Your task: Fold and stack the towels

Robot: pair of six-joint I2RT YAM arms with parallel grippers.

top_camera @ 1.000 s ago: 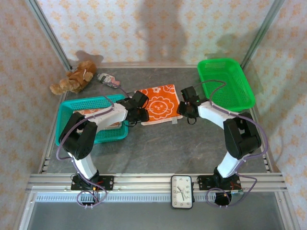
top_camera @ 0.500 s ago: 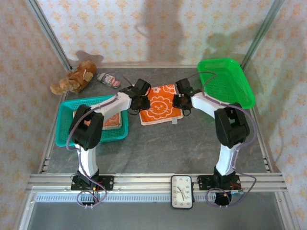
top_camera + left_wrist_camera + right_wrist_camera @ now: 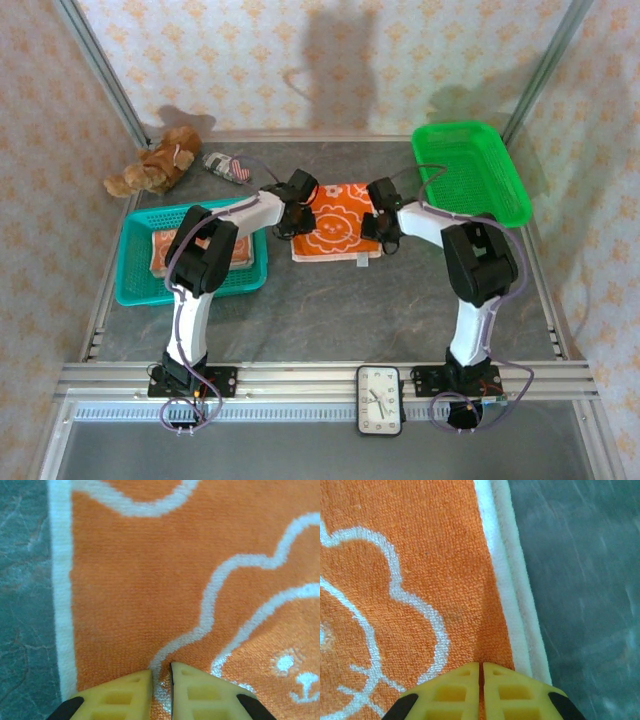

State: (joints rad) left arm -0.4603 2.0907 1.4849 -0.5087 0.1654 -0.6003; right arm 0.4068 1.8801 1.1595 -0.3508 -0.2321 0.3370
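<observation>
An orange towel (image 3: 335, 228) with a white lion outline and white border lies flat on the grey table. My left gripper (image 3: 298, 203) is at its left edge and my right gripper (image 3: 382, 218) at its right edge. In the left wrist view the yellow fingers (image 3: 125, 695) of the left gripper (image 3: 161, 672) stand almost together, with a thin ridge of the towel (image 3: 140, 580) pinched between them. In the right wrist view the right gripper (image 3: 481, 667) is shut, tips pressed into a crease of the towel (image 3: 420, 555) just inside its white border. Another folded towel (image 3: 160, 252) lies in the teal basket (image 3: 135, 290).
A green basket (image 3: 470, 175) stands at the back right. A brown teddy bear (image 3: 155, 165) and a small striped shoe (image 3: 228, 167) lie at the back left. A clock (image 3: 380, 400) sits on the front rail between the arm bases.
Both grippers moved down onto the towel's sides, and their jaws closed onto the cloth. The towel shifted slightly.
</observation>
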